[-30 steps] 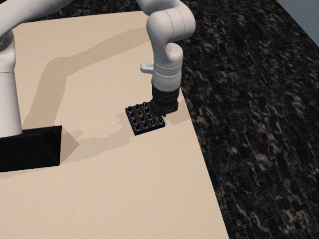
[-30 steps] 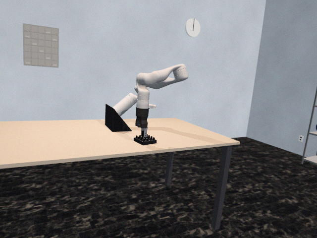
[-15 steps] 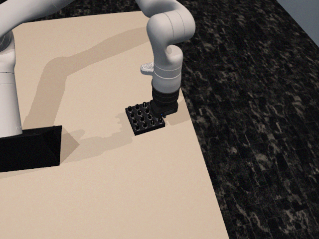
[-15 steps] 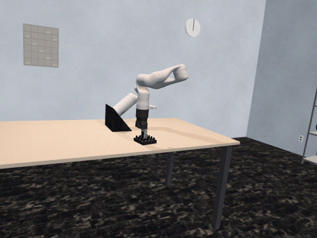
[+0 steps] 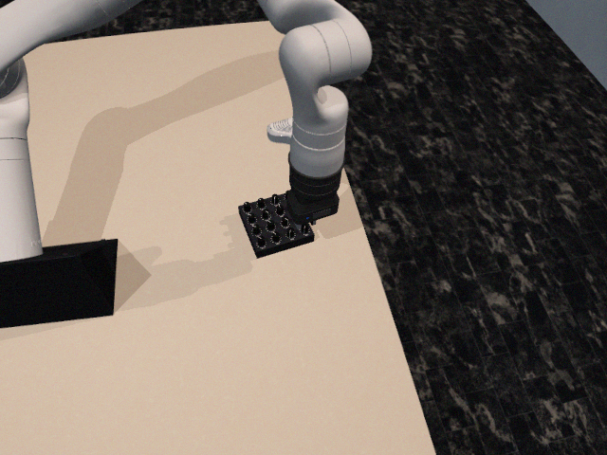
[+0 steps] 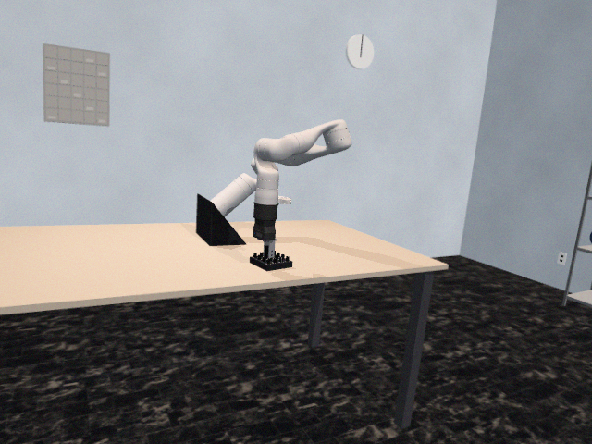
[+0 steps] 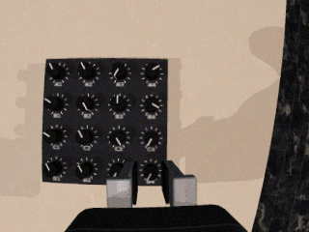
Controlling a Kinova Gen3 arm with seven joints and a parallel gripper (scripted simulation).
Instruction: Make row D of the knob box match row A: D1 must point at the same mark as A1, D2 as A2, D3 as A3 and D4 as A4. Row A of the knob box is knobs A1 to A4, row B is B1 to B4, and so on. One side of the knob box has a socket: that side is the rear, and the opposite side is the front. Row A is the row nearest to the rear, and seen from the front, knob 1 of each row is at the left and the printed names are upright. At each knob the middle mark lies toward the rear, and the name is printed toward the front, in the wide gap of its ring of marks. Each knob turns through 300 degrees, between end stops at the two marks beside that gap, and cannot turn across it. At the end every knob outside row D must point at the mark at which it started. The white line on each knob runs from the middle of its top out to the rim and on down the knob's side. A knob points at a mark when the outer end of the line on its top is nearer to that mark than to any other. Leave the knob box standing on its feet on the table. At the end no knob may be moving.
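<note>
Jaws stand partly apart and grip nothing: in the wrist view we see the two grey fingers on either side of one knob (image 7: 150, 170), with a gap showing between that knob and each finger. The knob is the right-hand one in the row of the knob box (image 7: 103, 119) nearest the wrist camera. The printed names are too small for us to read.

Going left to right in the top view, we find the black wedge-shaped mount (image 5: 59, 283) of the arm at the left edge of the tabletop (image 5: 195, 342). Well apart from it stands the knob box (image 5: 282, 246), flat on the tabletop and close to the right edge, where the dark floor (image 5: 489, 245) begins. The white arm (image 5: 319, 132) comes down over the right corner of the box, its black wrist hiding the knobs there.

From the exterior view we see the box (image 6: 271, 264) upright on the tabletop, with the arm pointing straight down and the jaws lowered among the knobs. Whether the fingers touch the box top we cannot tell.

White lines on the sixteen knobs point in various directions, and those in the far row point upper left, upper left, lower left and upper right.
</note>
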